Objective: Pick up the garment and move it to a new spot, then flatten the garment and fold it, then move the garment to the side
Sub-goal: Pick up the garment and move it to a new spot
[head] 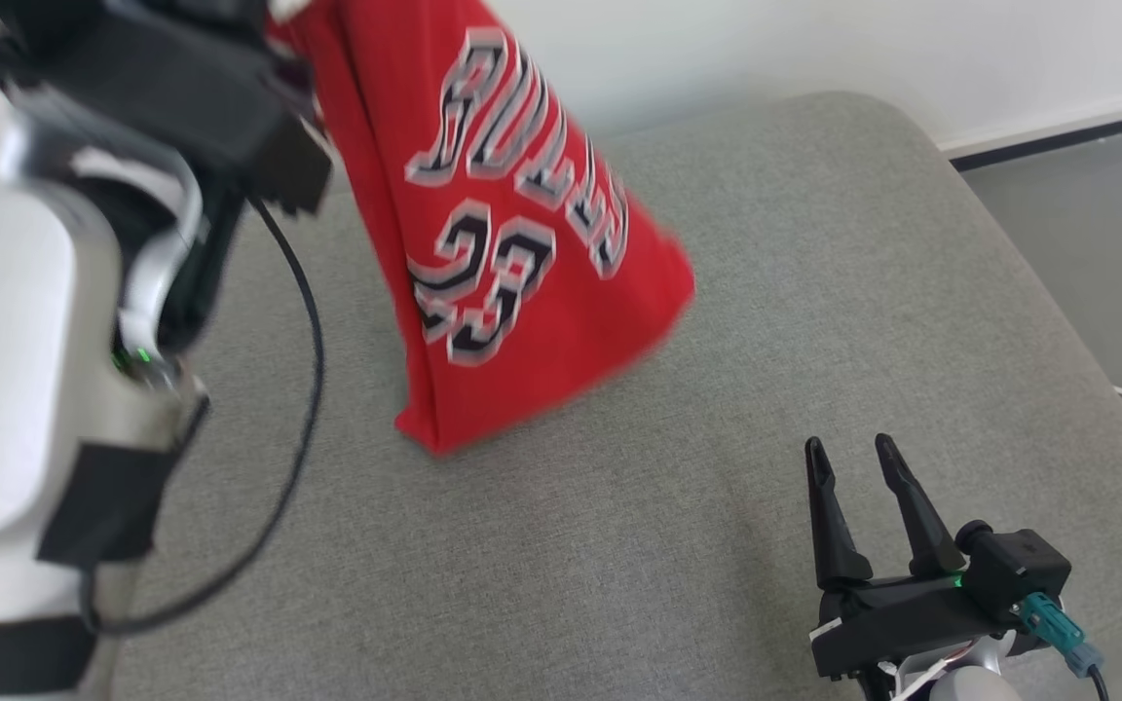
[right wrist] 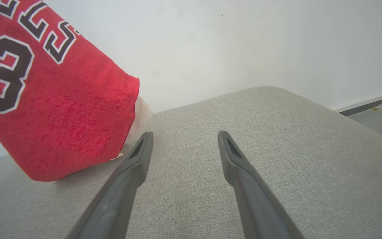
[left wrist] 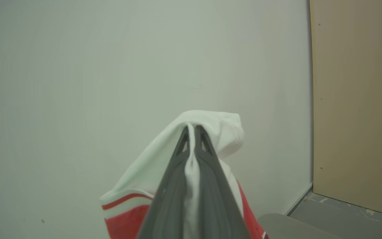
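At the left of the head view, the pale left forearm (head: 6,321) and a looping black cable (head: 303,389) cover the left edge of the grey cushion (head: 814,292); the left wrist view shows the left gripper (left wrist: 192,128) pinched shut on a white fold of the garment (head: 503,243). The red garment hangs from upper left to centre frame, its lower corner down at the cushion. At lower right, the right gripper (head: 849,446) rests with fingers spread, holding nothing, well apart from the garment.
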Motion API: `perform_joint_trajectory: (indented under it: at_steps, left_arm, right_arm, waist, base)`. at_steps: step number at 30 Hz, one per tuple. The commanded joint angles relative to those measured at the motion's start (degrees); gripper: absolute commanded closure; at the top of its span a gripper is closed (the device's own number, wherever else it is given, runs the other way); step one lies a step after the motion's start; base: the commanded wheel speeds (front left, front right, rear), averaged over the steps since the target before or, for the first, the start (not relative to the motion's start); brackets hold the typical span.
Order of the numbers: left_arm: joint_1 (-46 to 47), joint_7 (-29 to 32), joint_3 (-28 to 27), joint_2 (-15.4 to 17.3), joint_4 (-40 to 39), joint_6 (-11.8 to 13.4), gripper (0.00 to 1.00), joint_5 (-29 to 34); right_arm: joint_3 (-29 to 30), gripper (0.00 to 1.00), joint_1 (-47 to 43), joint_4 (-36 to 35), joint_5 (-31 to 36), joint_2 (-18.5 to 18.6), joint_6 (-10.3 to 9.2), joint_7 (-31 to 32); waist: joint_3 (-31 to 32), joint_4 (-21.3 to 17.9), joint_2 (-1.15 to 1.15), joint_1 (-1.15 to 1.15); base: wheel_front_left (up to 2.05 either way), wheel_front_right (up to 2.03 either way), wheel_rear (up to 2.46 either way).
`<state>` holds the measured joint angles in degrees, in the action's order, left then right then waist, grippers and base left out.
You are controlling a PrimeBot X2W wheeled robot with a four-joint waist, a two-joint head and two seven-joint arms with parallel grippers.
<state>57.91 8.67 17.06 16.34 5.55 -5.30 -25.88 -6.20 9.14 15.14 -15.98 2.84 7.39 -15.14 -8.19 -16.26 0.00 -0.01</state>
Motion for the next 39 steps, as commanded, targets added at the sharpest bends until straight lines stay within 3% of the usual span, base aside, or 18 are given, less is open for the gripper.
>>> perform_joint_trajectory:
  at_steps: [1, 9, 15, 23, 24, 25, 26, 31, 39]
  left_arm:
    - [-2.4, -0.3, 0.1, -0.3, -0.6, 0.4, 1.00, -0.8]
    - [-16.7, -3.0, 1.0, -1.2, 1.6, 2.1, 1.00, -2.7]
    - [-26.5, -7.9, 3.9, -1.9, 11.5, 1.4, 1.00, -2.1]
    - [-27.8, -13.1, 7.0, -4.4, 23.7, 0.4, 1.00, -0.7]
    - [-27.3, -14.0, 7.3, -4.7, 24.8, 0.3, 0.79, -0.5]
    - [-26.6, -15.0, 7.5, -5.0, 25.5, 0.1, 0.22, -0.2]
    - [-26.1, -16.0, 7.5, -5.4, 26.2, -0.1, 0.00, -0.2]
    - [-24.3, -20.1, 6.6, -5.3, 27.4, 0.4, 0.00, 0.0]
    - [-28.1, -23.2, 3.2, -2.1, 24.6, 3.7, 0.00, 0.7]
  right_arm:
    - [0.3, 0.00, -0.5, -0.4, 0.0, 0.1, 0.19, -0.1]
    - [0.4, 0.00, 0.0, -0.1, 0.4, 0.1, 0.19, -0.1]
    - [-1.9, 0.00, 2.0, 0.7, 0.0, 0.1, 0.19, -0.1]
    - [-3.2, 0.00, 2.7, 1.6, 0.2, 0.1, 0.19, -0.1]
    - [-3.2, 0.00, 2.6, 1.7, 0.4, 0.1, 0.19, -0.1]
    - [-3.1, 0.00, 2.4, 1.7, 0.5, 0.1, 0.19, -0.1]
    - [-2.8, 0.00, 2.2, 1.6, 0.6, 0.1, 0.19, -0.1]
    - [-1.6, 0.00, 1.0, 1.6, 1.3, 0.1, 0.19, -0.1]
    - [-0.2, 0.00, -1.0, 1.3, 2.7, 0.1, 0.19, -0.1]
  waist:
    - [-0.6, -0.6, 0.00, 0.01]
    - [-1.5, 0.3, 0.00, 0.01]
    - [-2.5, -0.2, 0.00, 0.01]
    - [-2.3, -0.4, 0.00, 0.01]
    - [-2.1, -0.2, 0.00, 0.01]
    - [-1.9, 0.0, 0.00, 0.01]
    - [-1.6, 0.4, 0.00, 0.01]
    - [0.2, 2.5, 0.00, 0.01]
    - [2.8, 6.1, 0.00, 0.01]
  base:
    - [0.00, 0.00, 0.00]
    - [0.00, 0.00, 0.00]
    - [0.00, 0.00, 0.00]
    - [0.00, 0.00, 0.00]
    - [0.00, 0.00, 0.00]
    - [0.00, 0.00, 0.00]
    - [0.00, 0.00, 0.00]
    - [0.00, 0.00, 0.00]
    - [0.00, 0.00, 0.00]
